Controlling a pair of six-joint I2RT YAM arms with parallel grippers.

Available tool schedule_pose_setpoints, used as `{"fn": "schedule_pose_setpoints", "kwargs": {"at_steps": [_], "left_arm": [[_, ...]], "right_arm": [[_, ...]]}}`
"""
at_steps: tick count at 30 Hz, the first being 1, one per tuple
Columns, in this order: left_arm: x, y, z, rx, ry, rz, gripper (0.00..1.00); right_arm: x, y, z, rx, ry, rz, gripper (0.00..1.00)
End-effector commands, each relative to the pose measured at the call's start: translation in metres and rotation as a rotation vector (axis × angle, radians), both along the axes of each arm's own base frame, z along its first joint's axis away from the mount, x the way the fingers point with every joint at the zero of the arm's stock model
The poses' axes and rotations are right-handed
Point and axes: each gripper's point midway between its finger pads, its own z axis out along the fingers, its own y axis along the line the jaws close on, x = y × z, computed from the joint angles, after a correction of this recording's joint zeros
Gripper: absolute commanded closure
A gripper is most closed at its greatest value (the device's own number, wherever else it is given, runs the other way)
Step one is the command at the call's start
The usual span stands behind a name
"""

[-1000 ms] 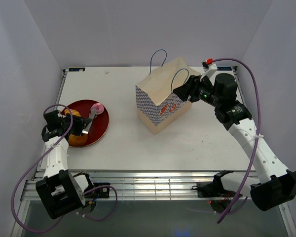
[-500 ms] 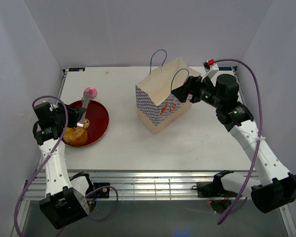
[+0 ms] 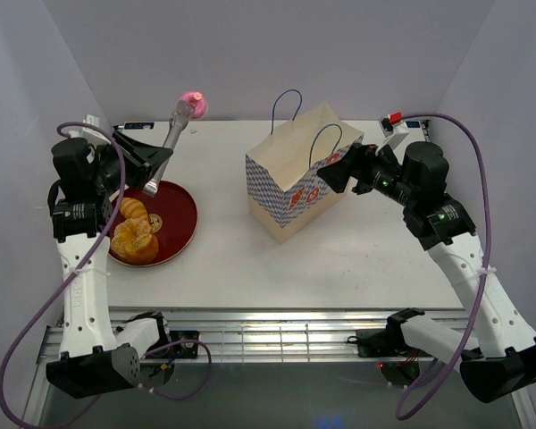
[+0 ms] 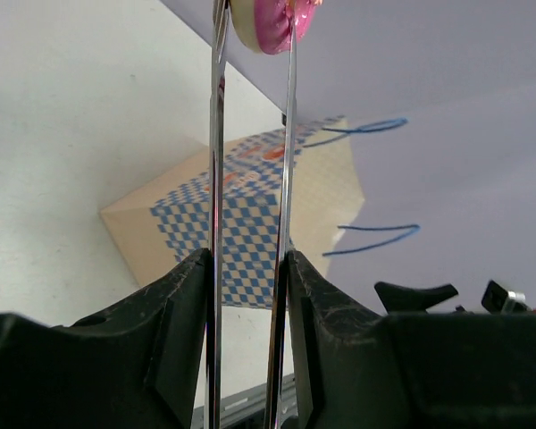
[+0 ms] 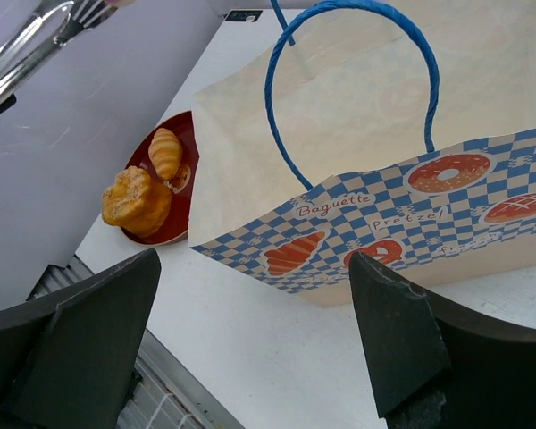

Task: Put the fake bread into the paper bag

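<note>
Swinging the pink-topped cake [image 3: 194, 105], pinched in tongs [image 3: 171, 143] the left hand [image 4: 247, 277] clenches, up high needs a steady squeeze; the right hand [image 3: 332, 174] is released.

The paper bag [image 3: 290, 183] stands right of centre near the table's [image 3: 232, 264] far edge, 2 handles arching over its mouth, the right gripper [image 3: 330, 170] just beside it. The plate [image 3: 180, 219] blocks the left edge, tongs [image 3: 165, 147] raised above it. Between plate and bag the surface lies open.

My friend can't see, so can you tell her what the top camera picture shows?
The left gripper holds tongs up in the air, pinching a pink cake at their tip. Two orange pastries lie on a red plate nearby, and the right gripper is open beside a paper bag.
</note>
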Motion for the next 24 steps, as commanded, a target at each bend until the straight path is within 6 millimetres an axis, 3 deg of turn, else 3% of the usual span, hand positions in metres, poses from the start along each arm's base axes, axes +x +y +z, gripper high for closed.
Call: {"fn": "schedule_pose_setpoints", "kwargs": {"at_steps": [1,3,13,24], "left_arm": [[-0.009,-0.029,0.045,0.031,-0.129,-0.124,0.53],[-0.017,-0.045,0.059,0.036,-0.166,-0.179,0.53],[-0.039,-0.118,0.069,0.036,-0.203,-0.419,0.53],[-0.036,-0.16,0.032,0.059,-0.14,-0.481,0.5]], "right_arm": [[-0.008,-0.01,0.028,0.034,-0.05,-0.041,0.08],[-0.009,-0.014,0.028,0.034,-0.038,-0.065,0.07],[-0.024,-0.026,0.03,0.106,-0.005,-0.133,0.07],[-0.027,-0.038,0.04,0.079,-0.016,-0.187,0.07]]}}
